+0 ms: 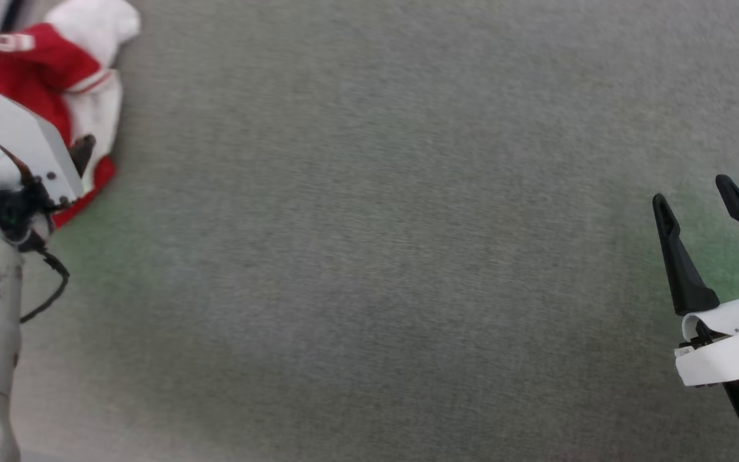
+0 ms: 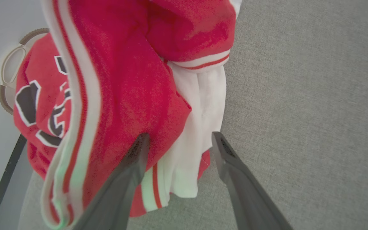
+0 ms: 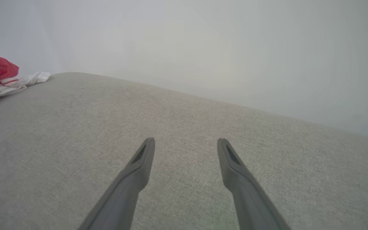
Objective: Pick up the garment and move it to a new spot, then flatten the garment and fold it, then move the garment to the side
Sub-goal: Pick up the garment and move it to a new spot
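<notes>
- Lying bunched in a heap at the far left edge of the grey fabric surface (image 1: 408, 256), the garment (image 1: 29, 70) shows red body cloth, a white sleeve and red-white striped trim.
- Noted on a fold at the left of the left wrist view: black white-edged characters (image 2: 27, 102), which cannot be read whole.
- The left end effector (image 2: 180, 137) has its fingers spread apart with nothing clamped between them. It is poised directly over the garment's near end. One finger (image 2: 131, 169) overlaps red cloth and the other (image 2: 232, 169) sits at the edge of the white sleeve. Contact with the cloth cannot be confirmed.
- The right end effector (image 1: 693, 192) has its fingers spread apart and empty. It is above bare surface at the right side, well apart from the garment.
- A pale ring-shaped object (image 2: 10, 68) with a ridged rim lies beside the garment and is partly covered by it. Its identity cannot be determined.
</notes>
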`<state>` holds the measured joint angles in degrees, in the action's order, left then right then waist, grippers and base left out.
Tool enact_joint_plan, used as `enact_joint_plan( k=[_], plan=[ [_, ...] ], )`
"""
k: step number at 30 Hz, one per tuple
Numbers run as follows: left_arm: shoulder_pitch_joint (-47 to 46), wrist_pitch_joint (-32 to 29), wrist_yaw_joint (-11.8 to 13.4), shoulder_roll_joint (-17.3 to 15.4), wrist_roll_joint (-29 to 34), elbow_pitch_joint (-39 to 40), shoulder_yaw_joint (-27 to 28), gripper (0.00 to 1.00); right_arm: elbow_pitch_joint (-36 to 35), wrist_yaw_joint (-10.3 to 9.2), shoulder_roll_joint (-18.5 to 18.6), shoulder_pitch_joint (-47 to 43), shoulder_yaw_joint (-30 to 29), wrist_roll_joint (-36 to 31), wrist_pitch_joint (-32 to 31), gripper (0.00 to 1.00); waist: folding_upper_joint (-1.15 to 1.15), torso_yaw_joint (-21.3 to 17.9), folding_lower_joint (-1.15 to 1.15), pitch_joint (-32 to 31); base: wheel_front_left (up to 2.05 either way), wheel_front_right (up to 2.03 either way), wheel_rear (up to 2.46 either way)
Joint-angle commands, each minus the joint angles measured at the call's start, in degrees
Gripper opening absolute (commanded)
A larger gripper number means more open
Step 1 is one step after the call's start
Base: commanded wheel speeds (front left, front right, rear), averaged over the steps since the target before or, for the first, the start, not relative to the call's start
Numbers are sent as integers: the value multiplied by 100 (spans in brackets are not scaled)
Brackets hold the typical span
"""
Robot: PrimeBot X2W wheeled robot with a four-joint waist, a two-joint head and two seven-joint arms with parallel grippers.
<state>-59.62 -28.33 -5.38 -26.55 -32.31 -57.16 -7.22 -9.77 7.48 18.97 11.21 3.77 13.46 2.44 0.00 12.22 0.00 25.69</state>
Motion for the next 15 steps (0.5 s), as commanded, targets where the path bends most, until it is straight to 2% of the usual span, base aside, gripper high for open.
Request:
enact_joint_plan(
  k=[1,9,11,12,15],
  plan=[
    [-78,-9,41,1,45,-135,-33,100,-54,3,14,30,-30,21,-27,100,0,-245,0,241,0,0,0],
    [-261,98,182,144,63,-880,-112,100,-250,3,73,-7,-86,50,-201,100,0,-315,0,303,0,0,0],
    [-280,147,247,174,107,-1035,-147,41,-278,3,81,-29,-106,60,-224,100,0,-315,0,304,0,0,0],
    [-297,179,248,188,108,-1088,-156,0,-286,3,78,-38,-112,57,-238,100,0,-314,0,299,0,0,0],
    [-334,358,218,234,105,-1199,-173,0,-293,3,38,-71,-147,20,-267,100,0,-286,0,245,0,0,0]
  ],
)
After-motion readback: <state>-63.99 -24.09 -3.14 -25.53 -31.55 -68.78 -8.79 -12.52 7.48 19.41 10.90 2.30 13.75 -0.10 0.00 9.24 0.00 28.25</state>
